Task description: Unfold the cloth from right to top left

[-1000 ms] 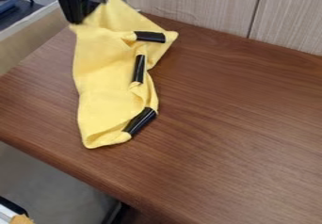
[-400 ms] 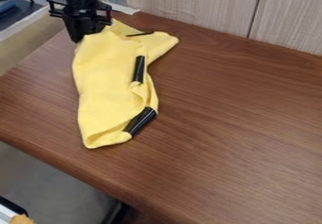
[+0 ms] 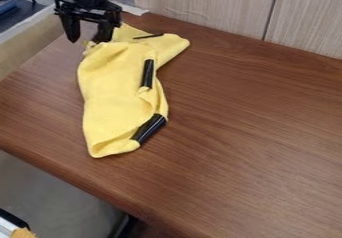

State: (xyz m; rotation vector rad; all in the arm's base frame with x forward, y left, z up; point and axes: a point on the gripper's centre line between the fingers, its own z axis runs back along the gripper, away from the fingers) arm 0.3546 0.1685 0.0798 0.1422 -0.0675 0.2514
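Note:
At the table's upper left, the black gripper (image 3: 85, 39) hangs over the far end of the cloth, its two fingers spread apart and open. The right finger is close against the cloth's upper edge; whether it touches cannot be told. The yellow cloth (image 3: 113, 97) lies in a long, rumpled shape on the left part of the table, with folds along its right side. Black strips show on it: one at the middle right, one at the lower right and a thin one near the top. A corner of the cloth points to the upper right.
The brown wooden table (image 3: 247, 127) runs up to a pale panelled wall (image 3: 207, 2) at the back. Its front edge slopes down toward the lower right. A dark object (image 3: 20, 14) stands beyond the table at the upper left.
The gripper has come down and its fingers have opened, letting go of the cloth. The cloth's raised top has dropped onto the table, covering most of the top black strip.

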